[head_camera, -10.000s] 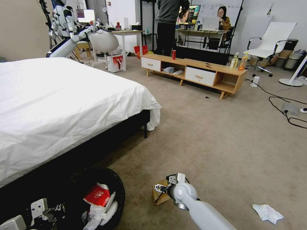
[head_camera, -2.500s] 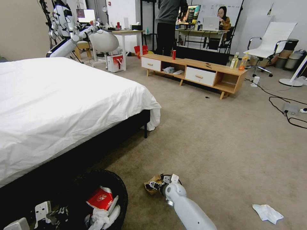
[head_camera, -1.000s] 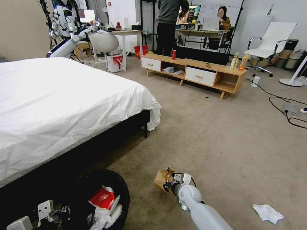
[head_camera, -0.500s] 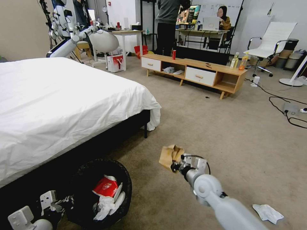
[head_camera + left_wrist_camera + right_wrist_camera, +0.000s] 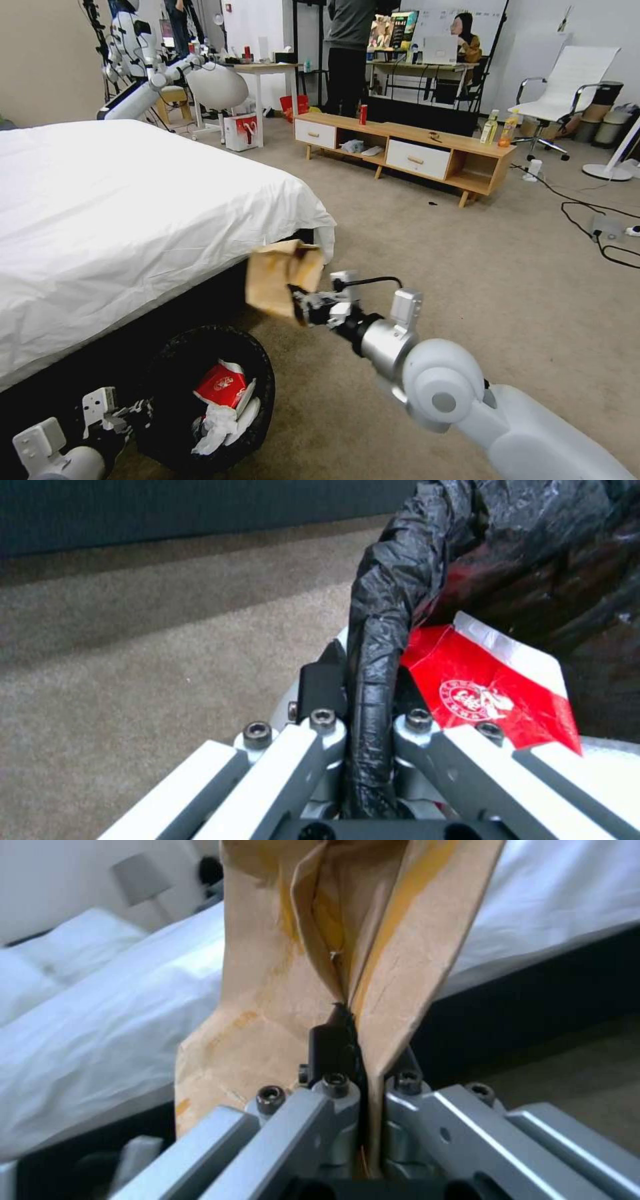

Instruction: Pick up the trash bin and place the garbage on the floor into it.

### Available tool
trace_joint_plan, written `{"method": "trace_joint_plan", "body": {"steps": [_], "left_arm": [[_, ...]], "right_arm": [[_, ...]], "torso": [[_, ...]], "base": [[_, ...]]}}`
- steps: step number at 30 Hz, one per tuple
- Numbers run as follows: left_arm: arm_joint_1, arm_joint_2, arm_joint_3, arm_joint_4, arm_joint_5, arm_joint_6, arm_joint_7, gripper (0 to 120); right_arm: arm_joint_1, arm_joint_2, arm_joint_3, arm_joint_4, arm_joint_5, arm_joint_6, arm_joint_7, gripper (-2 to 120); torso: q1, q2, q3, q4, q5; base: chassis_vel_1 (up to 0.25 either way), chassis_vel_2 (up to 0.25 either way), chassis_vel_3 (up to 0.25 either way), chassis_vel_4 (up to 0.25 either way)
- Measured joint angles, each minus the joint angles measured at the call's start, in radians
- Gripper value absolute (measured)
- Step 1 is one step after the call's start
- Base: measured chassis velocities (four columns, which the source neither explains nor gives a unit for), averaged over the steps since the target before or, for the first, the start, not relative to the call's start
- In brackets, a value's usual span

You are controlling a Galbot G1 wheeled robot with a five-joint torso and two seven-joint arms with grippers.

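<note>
The bed [image 5: 133,200] with its white sheet is filling the robot's left side of the head view, and the beige carpet floor [image 5: 467,280] is stretching away to a low wooden TV stand [image 5: 407,157]; the trash bin [image 5: 207,400] is sitting low beside the bed's dark base, round, lined with a crinkled, glossy black bag, its mouth tilting toward the camera; inside it a flat red snack packet [image 5: 222,387] is lying on top of crumpled white tissues [image 5: 217,423]; the crumpled brown paper bag [image 5: 283,277] is hanging in the air above and slightly beyond the bin's rim, in front of the bed's corner, creased and folded.

The left claw [image 5: 127,417] is sitting at the bin's left edge; the left wrist view is showing what the head view is not making plain, its fingers [image 5: 320,690] closing on the bag-wrapped rim [image 5: 377,655], one inside and one outside, with the red packet [image 5: 493,690] just past them; the right claw [image 5: 303,307] is reaching out from the lower right; the right wrist view is showing its fingertips [image 5: 327,1045] pinching a fold of the paper bag [image 5: 347,940], with the bed's white sheet [image 5: 100,1015] behind.
</note>
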Motion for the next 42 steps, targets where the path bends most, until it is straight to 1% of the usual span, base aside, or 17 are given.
{"method": "trace_joint_plan", "body": {"steps": [1, 2, 4, 5, 7, 8, 10, 11, 13, 17, 18, 25, 38, 42], "left_arm": [[0.0, 0.005, 0.003, -0.002, 0.0, 0.0, 0.0, 3], [0.0, 0.005, 0.003, -0.002, 0.0, 0.0, 0.0, 3], [0.0, 0.013, 0.005, -0.008, 0.0, 0.0, 0.0, 3], [0.0, 0.013, 0.005, -0.008, 0.0, 0.0, 0.0, 3], [0.001, 0.026, 0.007, -0.012, -0.001, 0.0, 0.001, 3], [0.001, 0.026, 0.007, -0.012, -0.001, 0.0, 0.001, 3], [0.001, 0.033, 0.007, -0.014, -0.003, 0.0, 0.003, 3], [0.001, 0.033, 0.007, -0.014, -0.003, 0.0, 0.003, 3], [-0.002, 0.041, 0.007, -0.015, -0.008, 0.0, 0.003, 3], [-0.005, 0.046, 0.006, -0.015, -0.012, 0.0, 0.004, 3], [-0.006, 0.048, 0.004, -0.016, -0.013, 0.0, 0.004, 3], [-0.011, 0.051, 0.002, -0.017, -0.02, 0.0, 0.004, 3], [-0.008, 0.045, 0.004, -0.023, -0.02, -0.001, 0.008, 3], [-0.006, 0.043, 0.004, -0.025, -0.02, -0.001, 0.009, 3]], "right_arm": [[0.029, 0.001, -0.038, 0.024, 0.013, 0.006, -0.007, 0], [0.029, 0.001, -0.038, 0.024, 0.013, 0.006, -0.007, 0], [0.086, 0.018, -0.097, 0.046, 0.035, 0.012, -0.011, 0], [0.086, 0.018, -0.097, 0.046, 0.035, 0.012, -0.011, 0], [0.165, 0.041, -0.187, 0.046, 0.06, 0.012, -0.012, 0], [0.165, 0.041, -0.187, 0.046, 0.06, 0.012, -0.012, 0], [0.222, 0.058, -0.291, 0.039, 0.068, 0.01, -0.009, 0], [0.222, 0.058, -0.291, 0.039, 0.068, 0.01, -0.009, 0], [0.259, 0.082, -0.373, 0.025, 0.073, 0.004, 0.008, 0], [0.278, 0.104, -0.417, 0.014, 0.085, -0.005, 0.028, 0], [0.289, 0.118, -0.444, 0.007, 0.1, -0.02, 0.045, 0], [0.278, 0.146, -0.483, -0.035, 0.109, -0.046, 0.072, 0], [0.214, 0.152, -0.52, -0.115, 0.064, -0.055, 0.081, 0], [0.202, 0.15, -0.52, -0.121, 0.059, -0.06, 0.087, 0]], "torso": [[0.0, 0.0, 0.0, -0.0001, 0.0002], [0.0, 0.0, 0.0, -0.0001, 0.0002], [0.0, 0.0, 0.0, -0.0005, 0.0001], [0.0, 0.0, 0.0, -0.0005, 0.0001], [0.0, 0.0, 0.0, -0.0003, 0.0001], [0.0, 0.0, 0.0, -0.0003, 0.0001], [0.0, 0.0, 0.0, -0.0003, 0.0002], [0.0, 0.0, 0.0, -0.0003, 0.0002], [0.0, 0.0, 0.0, -0.0002, 0.0001], [0.0, 0.0, 0.0, -0.0003, 0.0002], [0.0, 0.0, 0.0, -0.0003, 0.0002], [0.0, 0.0, 0.0, -0.0003, 0.0003], [0.0, 0.0, 0.0, -0.0003, 0.0003], [0.0, 0.0, 0.0, -0.0003, 0.0003]], "base": [[0.0, 0.0, 0.0, 0.0], [0.0, 0.0, 0.0, 0.0], [0.0, 0.0, 0.0, 0.0], [0.0, 0.0, 0.0, 0.0], [0.0, 0.0, 0.0, 0.0], [0.0, 0.0, 0.0, 0.0], [0.0, 0.0, 0.0, 0.0], [0.0, 0.0, 0.0, 0.0], [0.0, 0.0, 0.0, 0.0], [0.0, 0.0, 0.0, 0.0], [0.0, 0.0, 0.0, 0.0], [0.0, 0.0, 0.0, 0.0], [0.0, 0.0, 0.0, 0.0], [0.0, 0.0, 0.0, 0.0]]}}
